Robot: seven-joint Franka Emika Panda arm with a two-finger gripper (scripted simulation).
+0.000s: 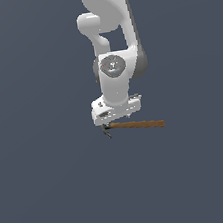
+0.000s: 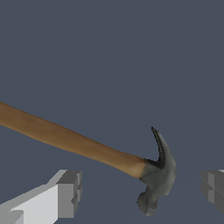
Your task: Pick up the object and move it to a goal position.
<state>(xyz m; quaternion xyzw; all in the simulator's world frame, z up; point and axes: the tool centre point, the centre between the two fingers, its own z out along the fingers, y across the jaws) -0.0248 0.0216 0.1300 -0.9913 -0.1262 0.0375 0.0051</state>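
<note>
The object, a small claw hammer [image 1: 136, 125], lies flat on the dark grey-blue floor just under the white hand. Its brown wooden handle [image 2: 65, 138] points to the exterior view's right, and its dark grey head [image 2: 158, 175] sits at the exterior view's left end. My gripper [image 2: 141, 192] is open, with its two grey fingertips [image 2: 69, 192] set wide apart on either side of the hammer's head and neck. Neither pad touches the hammer. In the exterior view the gripper [image 1: 117, 120] hangs right over the head end, its fingers mostly hidden by the hand.
A uniform dark grey-blue surface [image 1: 53, 183] fills both views. The white arm [image 1: 111, 43] rises straight up above the hammer.
</note>
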